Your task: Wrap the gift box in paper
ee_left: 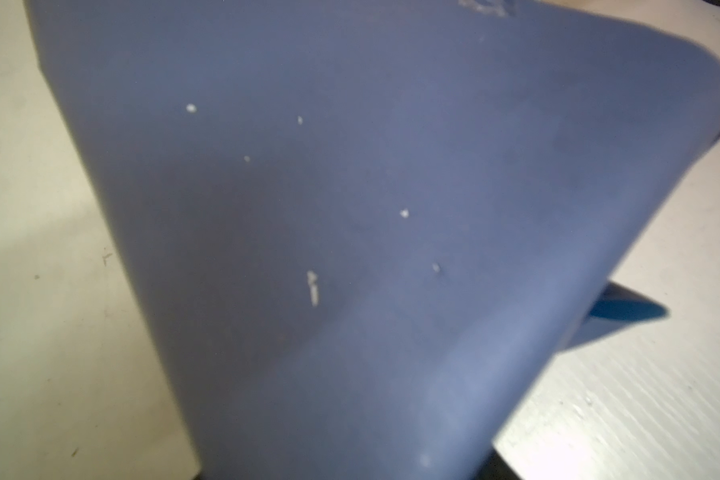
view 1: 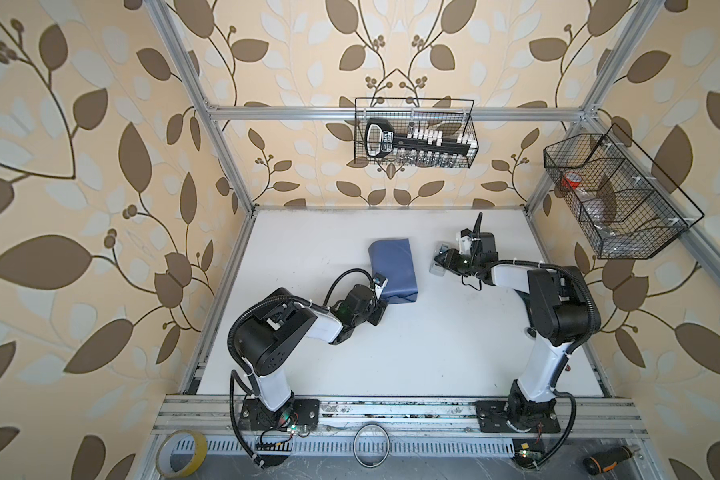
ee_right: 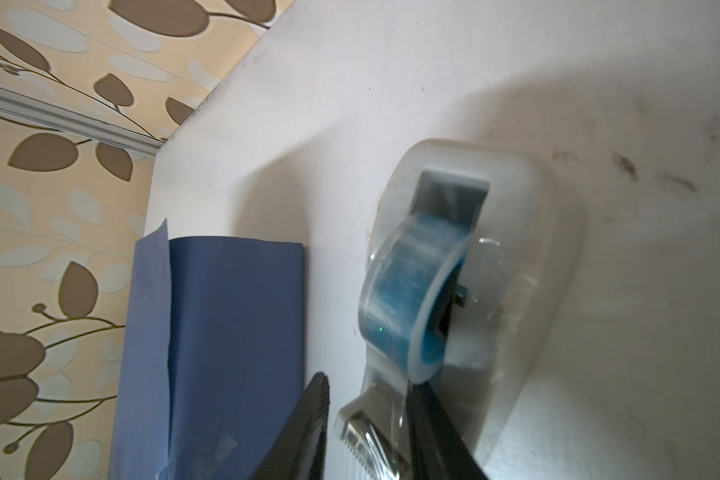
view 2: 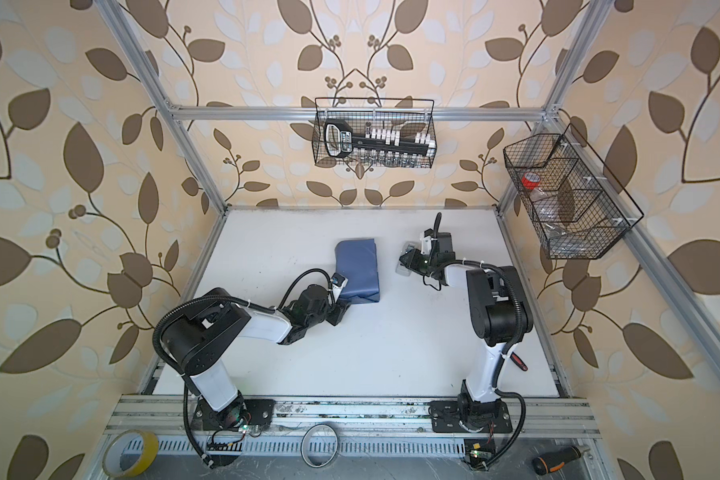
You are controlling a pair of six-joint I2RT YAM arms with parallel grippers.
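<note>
Though both top views hide the fingers of left gripper (view 1: 379,313) at the paper (view 1: 393,266), grip undeterminable, right wrist view shows right gripper (ee_right: 366,384) parted, straddling tape dispenser (ee_right: 528,216) cutter.

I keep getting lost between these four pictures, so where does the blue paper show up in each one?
Both top views: the blue paper is a folded bundle mid-table.
Left wrist view: close up, filling most of the picture.
Right wrist view: it lies between the wallpapered wall and the tape dispenser.
Shared landmark: the white table beneath it in all four.
</note>
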